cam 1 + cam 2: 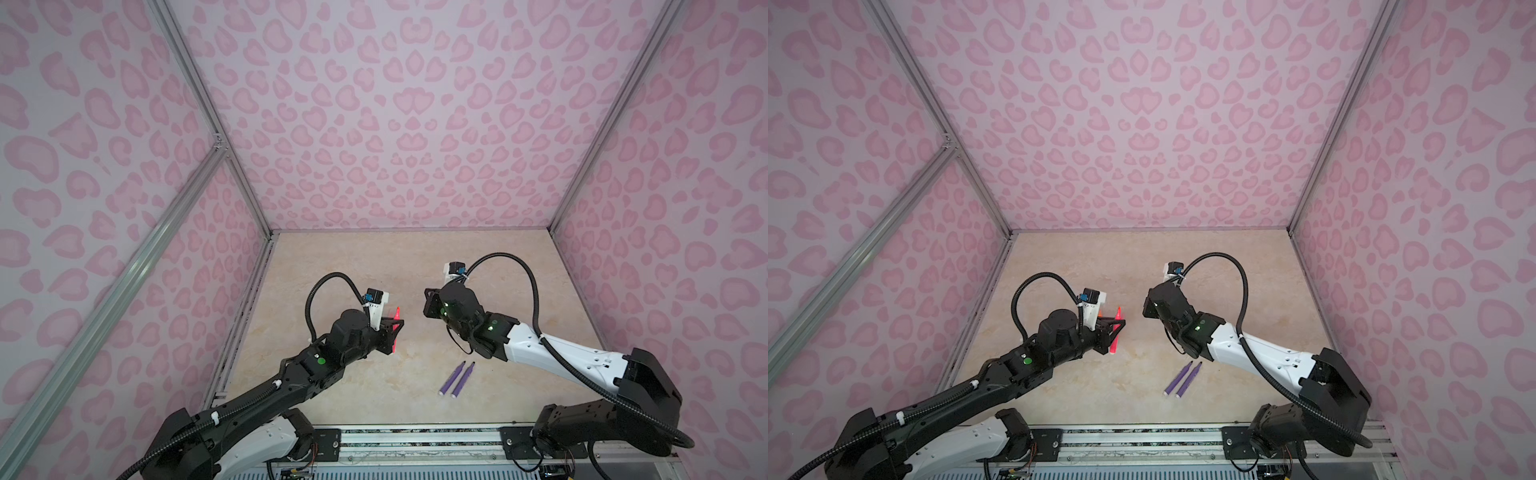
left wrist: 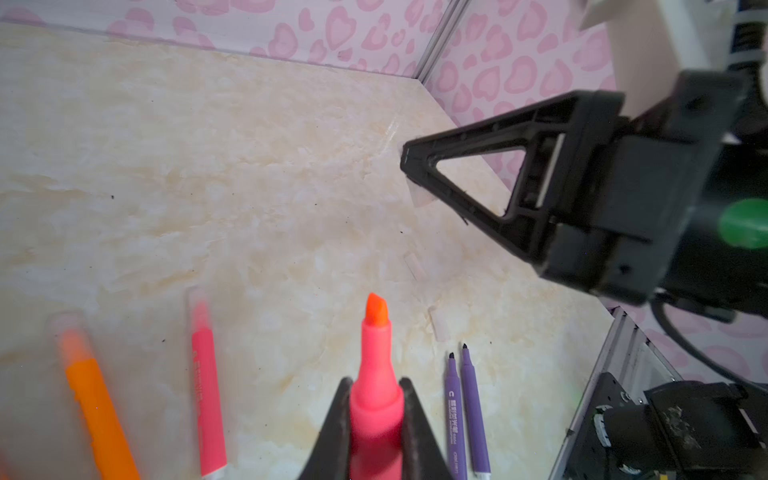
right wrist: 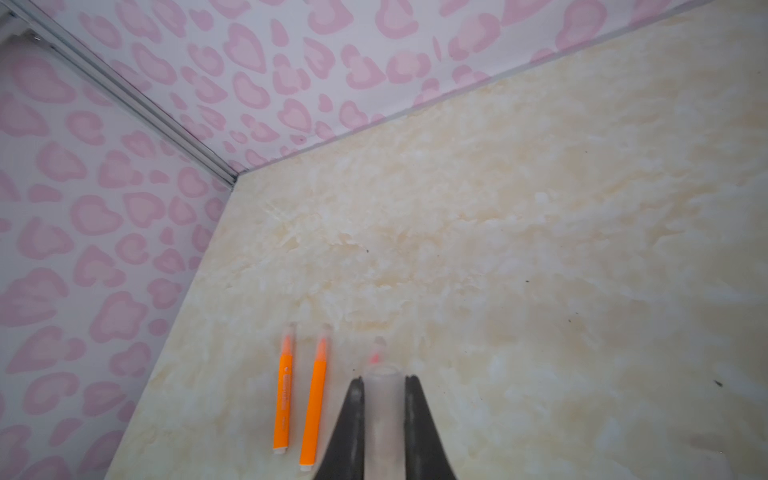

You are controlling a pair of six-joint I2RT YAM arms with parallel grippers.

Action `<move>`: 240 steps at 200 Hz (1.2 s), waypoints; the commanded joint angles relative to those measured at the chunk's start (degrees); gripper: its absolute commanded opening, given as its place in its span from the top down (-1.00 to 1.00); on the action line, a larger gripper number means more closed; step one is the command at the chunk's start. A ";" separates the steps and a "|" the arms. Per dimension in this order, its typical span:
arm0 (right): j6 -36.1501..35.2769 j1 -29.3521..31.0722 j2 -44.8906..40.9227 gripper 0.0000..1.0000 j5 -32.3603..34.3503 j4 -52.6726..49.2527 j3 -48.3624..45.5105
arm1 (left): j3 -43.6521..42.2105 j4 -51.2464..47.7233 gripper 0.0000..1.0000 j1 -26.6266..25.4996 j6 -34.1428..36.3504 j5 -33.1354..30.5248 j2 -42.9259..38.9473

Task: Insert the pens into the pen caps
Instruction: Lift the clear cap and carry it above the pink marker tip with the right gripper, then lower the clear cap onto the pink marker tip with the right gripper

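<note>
Pink pen (image 2: 376, 357) in left gripper (image 2: 376, 381), cap (image 3: 382, 415) in right gripper (image 3: 384, 379), raised

The left arm (image 1: 257, 399) extends forward and inward from the near-left base. The left claw (image 2: 376, 384) is clamped on a pink-red pen (image 2: 375, 353). The right arm (image 1: 573, 353) reaches inward opposite. The right claw (image 3: 383, 380) is clamped on a clear pen cap (image 3: 382, 411). The claws face each other, apart.

smooth tabletop (image 3: 498, 249), frosted plastic cap (image 3: 382, 415)
</note>
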 commanded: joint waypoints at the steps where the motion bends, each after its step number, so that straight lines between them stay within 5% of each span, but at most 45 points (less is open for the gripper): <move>1: -1.88 1.60 -2.38 1.00 1.23 7.06 -1.38 | -0.27 4.76 0.94 -0.48 1.19 3.22 -0.49; 240: -0.86 9.09 0.79 1.00 -1.14 15.40 -2.91 | -0.27 4.85 0.94 -1.53 1.41 0.20 0.56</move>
